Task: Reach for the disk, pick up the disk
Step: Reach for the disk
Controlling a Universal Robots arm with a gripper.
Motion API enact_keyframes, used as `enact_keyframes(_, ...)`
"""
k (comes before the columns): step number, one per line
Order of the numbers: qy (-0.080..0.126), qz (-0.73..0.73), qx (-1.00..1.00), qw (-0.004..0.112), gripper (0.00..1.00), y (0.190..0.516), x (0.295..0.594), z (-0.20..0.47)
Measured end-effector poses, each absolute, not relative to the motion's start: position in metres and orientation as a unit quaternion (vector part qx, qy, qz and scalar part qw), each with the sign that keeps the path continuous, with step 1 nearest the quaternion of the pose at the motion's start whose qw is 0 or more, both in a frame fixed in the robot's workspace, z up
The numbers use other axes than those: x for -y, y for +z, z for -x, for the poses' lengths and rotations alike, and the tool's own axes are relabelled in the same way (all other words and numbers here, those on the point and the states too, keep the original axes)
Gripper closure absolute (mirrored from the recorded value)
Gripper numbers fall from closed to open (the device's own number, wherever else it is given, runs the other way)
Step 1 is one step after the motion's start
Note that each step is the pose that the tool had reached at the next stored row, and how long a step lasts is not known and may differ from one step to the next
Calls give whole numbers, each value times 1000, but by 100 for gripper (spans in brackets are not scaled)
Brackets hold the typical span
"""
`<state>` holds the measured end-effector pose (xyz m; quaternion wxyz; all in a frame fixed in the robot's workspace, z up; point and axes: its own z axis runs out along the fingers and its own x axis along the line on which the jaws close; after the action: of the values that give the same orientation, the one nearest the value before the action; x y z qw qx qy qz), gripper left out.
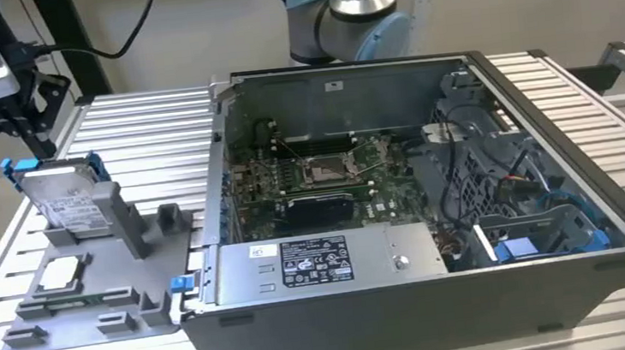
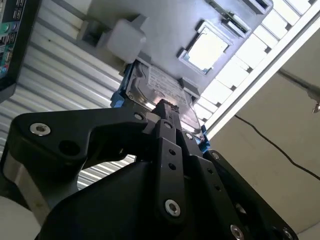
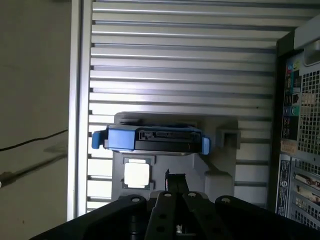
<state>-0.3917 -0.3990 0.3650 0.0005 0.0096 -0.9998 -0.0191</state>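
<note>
Exterior view first: the biggest thing is the ribbed silver aluminium slat table [image 1: 147, 122], and most of it is taken up by the open dark grey metal computer case [image 1: 417, 302], lying on its side with the green motherboard showing. A grey metal box with a black label [image 1: 321, 264] sits along the case's near edge. The silver and light blue robot arm [image 1: 354, 8] stands behind the case. On the exterior view's left of the case is a flat grey plastic holder tray [image 1: 96, 308] with slots and posts. The disk [image 1: 63, 199], a flat silver metal hard drive with a white label in a bright blue plastic bracket, stands on its edge at the far end of that tray, leaning back a bit. The black gripper [image 1: 23, 125] hangs above and just behind the disk, not touching it. In the first wrist view the gripper [image 3: 175, 176] points at the tray, with the disk [image 3: 150, 139] seen edge-on past the tips and a clear gap between them. The second wrist view has the gripper [image 2: 165, 106] near the disk [image 2: 162, 82] and, as far as I can make out, the fingers are pressed together with nothing between them. Smallest bit: a small square silver chip [image 1: 60, 272] lying flat in a tray recess near the disk, apart from it.
</note>
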Motion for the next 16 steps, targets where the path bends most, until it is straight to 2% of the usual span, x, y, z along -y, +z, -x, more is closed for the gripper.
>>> enact_keyframes(16,-19,-9,1000,0,100,362,372,431)
